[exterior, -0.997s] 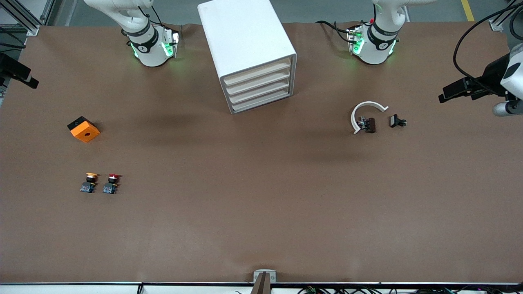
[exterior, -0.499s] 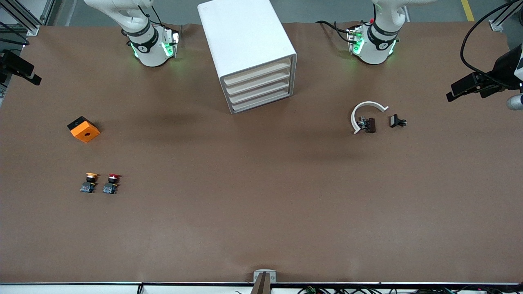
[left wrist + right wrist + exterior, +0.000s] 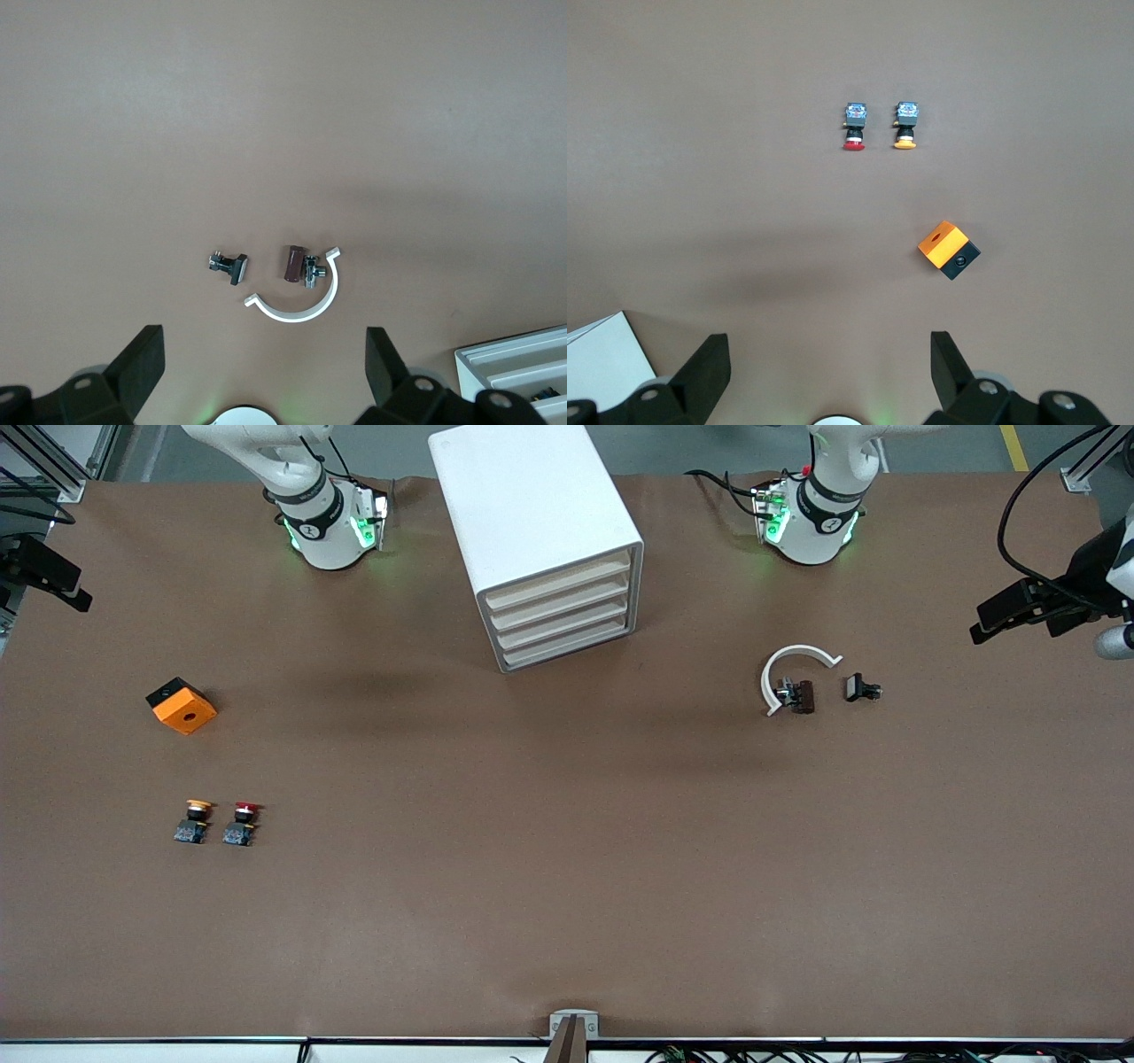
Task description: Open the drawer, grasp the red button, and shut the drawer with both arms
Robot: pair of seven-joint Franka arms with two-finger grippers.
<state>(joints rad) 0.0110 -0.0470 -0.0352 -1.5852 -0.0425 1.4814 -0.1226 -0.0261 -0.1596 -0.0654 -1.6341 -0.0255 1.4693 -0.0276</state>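
Both arms are out toward the worktop's ends. Left claw (image 3: 261, 372) and right claw (image 3: 824, 372) hang high, jaws wide, empty. Red button (image 3: 854, 126) lies well below the right claw. First square a claw on a drawer (image 3: 561, 595) front.

Both arms wait raised, left gripper (image 3: 261, 372) and right gripper (image 3: 828, 367) empty, fingers spread wide.
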